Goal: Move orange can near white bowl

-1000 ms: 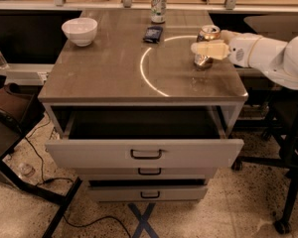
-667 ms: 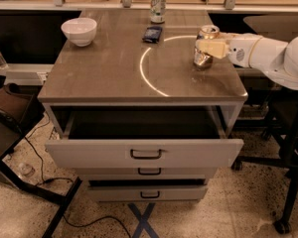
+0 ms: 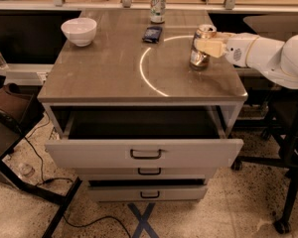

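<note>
The orange can stands upright at the right side of the table top, silver top showing. My gripper reaches in from the right and its cream fingers are shut around the can's upper body. The white arm extends off to the right. The white bowl sits at the far left corner of the table, well apart from the can.
A white-and-green can stands at the back edge of the table. A dark blue packet lies in front of it. A white arc of light crosses the table top. The top drawer hangs open below the front edge.
The gripper's fingers have settled around the can, which now shows more fully. Gripper and can have shifted slightly left.
</note>
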Robot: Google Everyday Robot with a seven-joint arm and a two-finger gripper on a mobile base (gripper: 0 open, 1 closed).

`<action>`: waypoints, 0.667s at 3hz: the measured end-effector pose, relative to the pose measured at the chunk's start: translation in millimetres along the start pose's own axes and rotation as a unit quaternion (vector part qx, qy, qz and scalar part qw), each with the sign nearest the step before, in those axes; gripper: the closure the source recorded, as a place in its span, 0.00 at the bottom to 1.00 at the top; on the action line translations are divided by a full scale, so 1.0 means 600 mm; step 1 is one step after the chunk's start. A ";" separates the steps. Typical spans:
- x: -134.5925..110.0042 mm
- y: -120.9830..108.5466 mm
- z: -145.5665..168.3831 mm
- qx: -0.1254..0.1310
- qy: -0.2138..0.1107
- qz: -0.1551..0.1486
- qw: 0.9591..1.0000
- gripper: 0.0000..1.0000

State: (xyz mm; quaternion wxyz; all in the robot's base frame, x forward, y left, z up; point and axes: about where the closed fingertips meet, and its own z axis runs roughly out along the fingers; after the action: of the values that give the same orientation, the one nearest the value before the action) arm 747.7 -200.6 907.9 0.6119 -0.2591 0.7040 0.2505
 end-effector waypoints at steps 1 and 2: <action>-0.005 0.007 0.008 -0.004 0.002 -0.002 1.000 1.00; -0.047 0.038 0.037 -0.021 0.017 -0.022 0.999 1.00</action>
State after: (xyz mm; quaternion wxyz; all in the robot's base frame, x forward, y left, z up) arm 752.0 -167.4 933.8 0.5997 -0.2916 0.7029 0.2477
